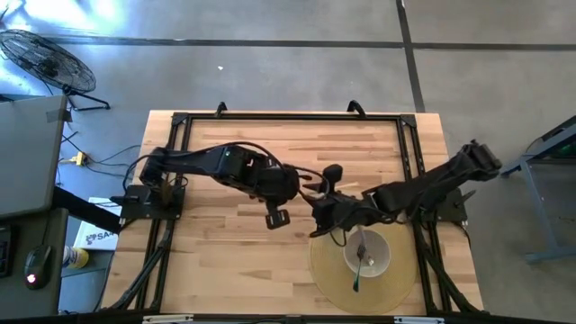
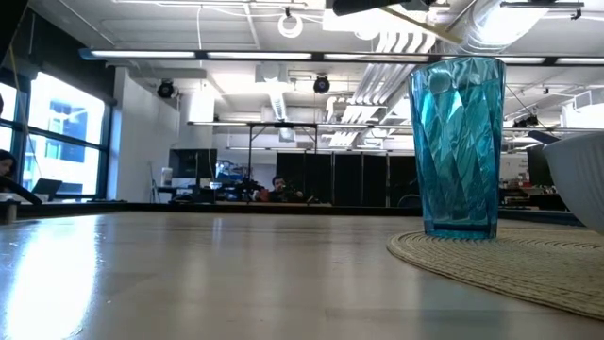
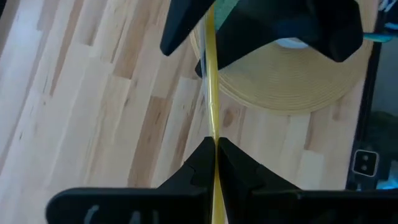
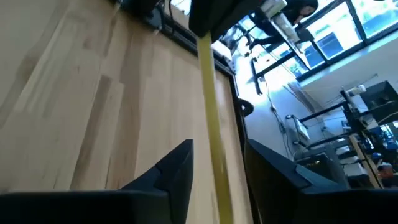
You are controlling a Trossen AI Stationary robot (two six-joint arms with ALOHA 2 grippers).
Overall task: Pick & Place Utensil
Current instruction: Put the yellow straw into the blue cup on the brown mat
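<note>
Above the table's middle, the left gripper pinches the yellow utensil, right gripper open around it.

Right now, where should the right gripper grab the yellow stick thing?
Take the yellow utensil on its bare handle, away from the end the left gripper pinches. The handle is long and thin and runs straight between the right gripper's open fingers, so closing in from both sides there looks best.
</note>
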